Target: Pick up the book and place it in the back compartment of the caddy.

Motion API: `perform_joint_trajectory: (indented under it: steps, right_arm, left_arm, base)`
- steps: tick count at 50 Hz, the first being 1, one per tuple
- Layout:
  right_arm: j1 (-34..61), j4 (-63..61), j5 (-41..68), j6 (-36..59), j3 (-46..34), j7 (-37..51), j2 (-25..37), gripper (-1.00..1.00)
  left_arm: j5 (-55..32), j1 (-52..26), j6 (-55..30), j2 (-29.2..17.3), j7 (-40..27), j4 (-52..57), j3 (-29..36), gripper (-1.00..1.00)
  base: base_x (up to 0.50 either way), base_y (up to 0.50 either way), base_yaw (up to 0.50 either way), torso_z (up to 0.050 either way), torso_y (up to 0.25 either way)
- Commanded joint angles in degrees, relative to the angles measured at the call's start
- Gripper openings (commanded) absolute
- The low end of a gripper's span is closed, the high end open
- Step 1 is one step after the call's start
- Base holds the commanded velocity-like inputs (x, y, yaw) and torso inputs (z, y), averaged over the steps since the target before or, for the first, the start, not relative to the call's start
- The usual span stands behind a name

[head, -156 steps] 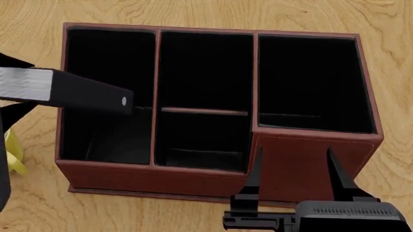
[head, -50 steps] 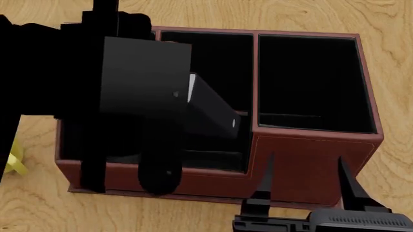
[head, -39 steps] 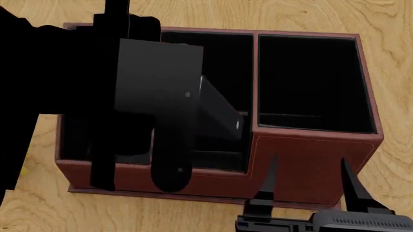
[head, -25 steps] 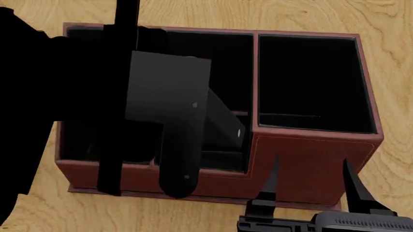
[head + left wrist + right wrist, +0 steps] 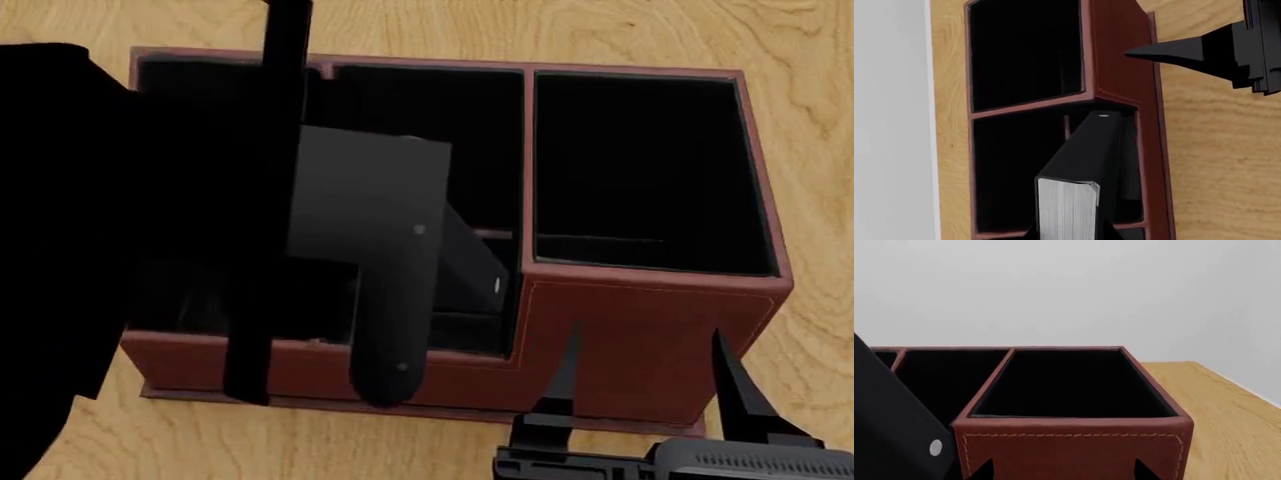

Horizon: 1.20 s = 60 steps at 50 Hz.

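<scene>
- Head view: the left arm (image 5: 147, 230) is a big black mass over the left part of the caddy (image 5: 641, 340), covering the left section and part of the middle column.
- The book (image 5: 467, 265) sticks out from under that arm, tilted, its lower corner down inside the middle column, close to the wall next to the right section.
- Its corner sits on the near side of the crossbar (image 5: 494, 234), over the nearer middle section.
- The left wrist view shows the book (image 5: 1084, 165) end on: white page edge toward the camera, black cover sloping away into the caddy (image 5: 1121, 60), its far corner near the junction of two thin walls.
- The left gripper holds the book at the near end; only dark finger bases show either side of the page edge, pinched onto it.
- The right gripper (image 5: 645, 385) hangs in front of the caddy's near wall, below the right section, its two pointed fingers (image 5: 727, 385) spread apart with nothing between them.
- In the left wrist view one of these fingers (image 5: 1174, 50) points at the caddy's outer wall, not touching it.
- The right wrist view looks level across the caddy (image 5: 1074, 450) at the stitched near wall, with the right section open and black behind it and the book's (image 5: 894, 430) cover at the edge.
- The caddy stands on a wooden table (image 5: 801, 250).
</scene>
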Motion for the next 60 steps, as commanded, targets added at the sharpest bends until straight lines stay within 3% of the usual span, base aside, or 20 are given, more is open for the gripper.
perform_joint_trajectory:
  steps: [1,60]
  right_arm:
    - [0.0,0.1,0.1,-0.1,0.0,0.2,0.1,1.0]
    - [-0.1,1.9,0.6,-1.7,0.2,0.3,0.2,1.0]
  left_arm:
    - [1.3,0.8,2.6,0.4,-2.7,-2.4,-0.4,-1.0]
    - [-0.5,6.3,12.7,3.5,-8.8,-16.3,0.8,-1.0]
  base:
    - [0.0,0.0,0.0,0.0,0.0]
    - [0.0,0.0,0.0,0.0,0.001]
